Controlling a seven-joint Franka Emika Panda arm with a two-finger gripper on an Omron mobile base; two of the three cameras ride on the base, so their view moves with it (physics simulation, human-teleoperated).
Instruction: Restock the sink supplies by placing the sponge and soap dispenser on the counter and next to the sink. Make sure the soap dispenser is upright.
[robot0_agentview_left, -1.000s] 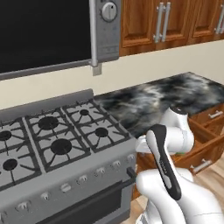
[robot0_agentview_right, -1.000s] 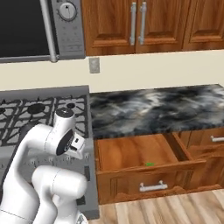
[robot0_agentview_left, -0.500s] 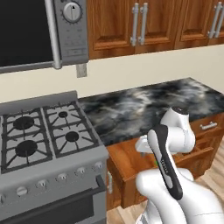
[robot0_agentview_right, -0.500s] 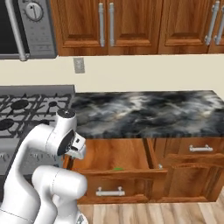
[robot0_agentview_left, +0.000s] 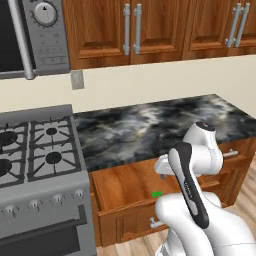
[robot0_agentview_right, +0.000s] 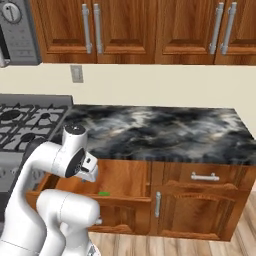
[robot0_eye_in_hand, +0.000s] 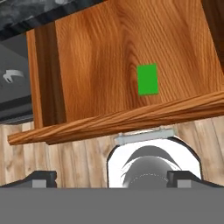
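Observation:
The sponge (robot0_eye_in_hand: 147, 79) is a small flat bright green block lying on the floor of an open wooden drawer (robot0_eye_in_hand: 109, 118); it is a green speck in the base views too (robot0_agentview_left: 157, 194) (robot0_agentview_right: 104, 193). My gripper (robot0_eye_in_hand: 113, 177) hangs open above the drawer's front edge, with nothing between its fingertips (robot0_eye_in_hand: 43, 177). The sponge lies beyond it, a little to the right. The drawer sits under the black marbled counter (robot0_agentview_left: 150, 125) (robot0_agentview_right: 165, 132). The soap dispenser and the sink are out of view.
A gas stove (robot0_agentview_left: 35, 150) (robot0_agentview_right: 25, 120) adjoins the counter on the left, with a microwave (robot0_agentview_left: 30, 35) above it. Brown wall cabinets (robot0_agentview_right: 150, 30) hang over the counter. To the right of the open drawer is a shut drawer with a metal handle (robot0_agentview_right: 205, 176).
The whole picture has shifted: the base has driven to the right, so the stove has slid toward the left edge. The arm keeps its pose and the gripper stays open.

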